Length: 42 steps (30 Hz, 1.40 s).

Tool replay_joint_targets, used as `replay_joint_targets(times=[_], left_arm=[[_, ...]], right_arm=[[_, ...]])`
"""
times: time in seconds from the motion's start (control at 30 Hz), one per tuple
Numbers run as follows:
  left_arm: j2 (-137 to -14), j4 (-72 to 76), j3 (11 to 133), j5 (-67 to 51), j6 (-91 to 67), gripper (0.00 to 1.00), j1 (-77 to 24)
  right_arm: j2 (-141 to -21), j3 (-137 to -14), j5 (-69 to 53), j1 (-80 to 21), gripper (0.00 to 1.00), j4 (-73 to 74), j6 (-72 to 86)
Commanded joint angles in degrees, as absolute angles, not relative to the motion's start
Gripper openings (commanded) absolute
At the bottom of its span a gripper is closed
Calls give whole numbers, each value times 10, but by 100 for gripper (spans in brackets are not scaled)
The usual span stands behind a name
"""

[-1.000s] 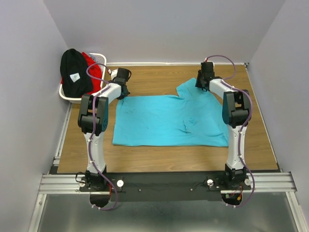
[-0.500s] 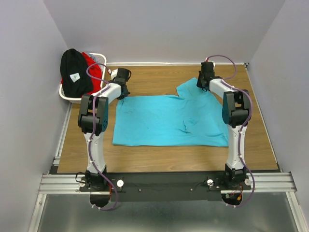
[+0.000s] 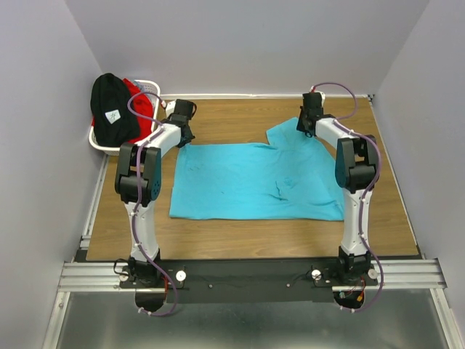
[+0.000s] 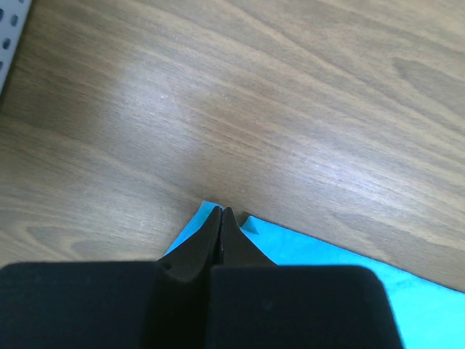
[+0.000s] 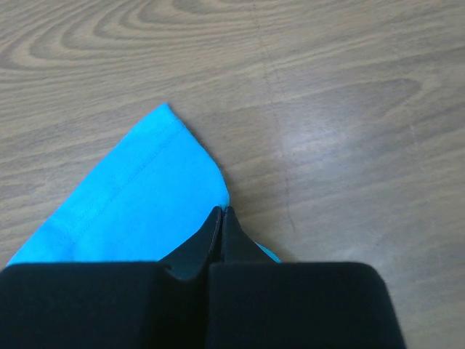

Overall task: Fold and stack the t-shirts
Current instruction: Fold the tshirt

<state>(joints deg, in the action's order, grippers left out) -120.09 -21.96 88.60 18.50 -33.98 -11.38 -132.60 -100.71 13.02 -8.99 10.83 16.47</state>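
Observation:
The turquoise t-shirt (image 3: 254, 182) lies spread flat on the wooden table. My left gripper (image 3: 183, 139) is at its far left corner. In the left wrist view the jaws (image 4: 221, 211) are shut with the turquoise cloth (image 4: 327, 254) showing on both sides of the tips. My right gripper (image 3: 299, 128) is at the far right sleeve. In the right wrist view it (image 5: 222, 211) is shut at the edge of the sleeve (image 5: 138, 196). The black t-shirt (image 3: 112, 109) with a small white label and the red t-shirt (image 3: 143, 102) hang over the basket.
The white lattice basket (image 3: 98, 139) stands at the far left corner against the wall. Bare wood (image 3: 232, 116) lies behind the shirt. Grey walls close in the table on the left, right and back.
My left arm has risen slightly. My right gripper has closed at the edge of the sleeve. Both jaws are now shut.

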Motion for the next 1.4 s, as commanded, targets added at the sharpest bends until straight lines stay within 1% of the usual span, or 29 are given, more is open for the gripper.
replay_joint_targets(times=[0.0, 0.17, 0.63, 0.73, 0.9, 1.17, 1.37], left_arm=[[-1167, -215, 883, 184, -333, 0, -113], [-1166, -217, 884, 184, -332, 0, -112], [-1155, -238, 882, 214, -356, 0, -107], [-1142, -236, 867, 220, -365, 0, -104], [-1119, -232, 845, 213, -372, 0, -99], [-1078, -227, 804, 190, -388, 0, -98], [-1036, -207, 738, 170, -410, 0, -98]], right_arm=[[-1262, -984, 170, -89, 1, 125, 174], [-1222, -948, 181, -89, 1, 124, 179], [-1179, -898, 170, -89, 1, 124, 198], [-1152, -874, 193, -89, 1, 125, 200], [-1075, -816, 214, -87, 1, 129, 224], [-974, -710, 207, -86, 1, 155, 272], [-904, -638, 198, -86, 1, 177, 303]])
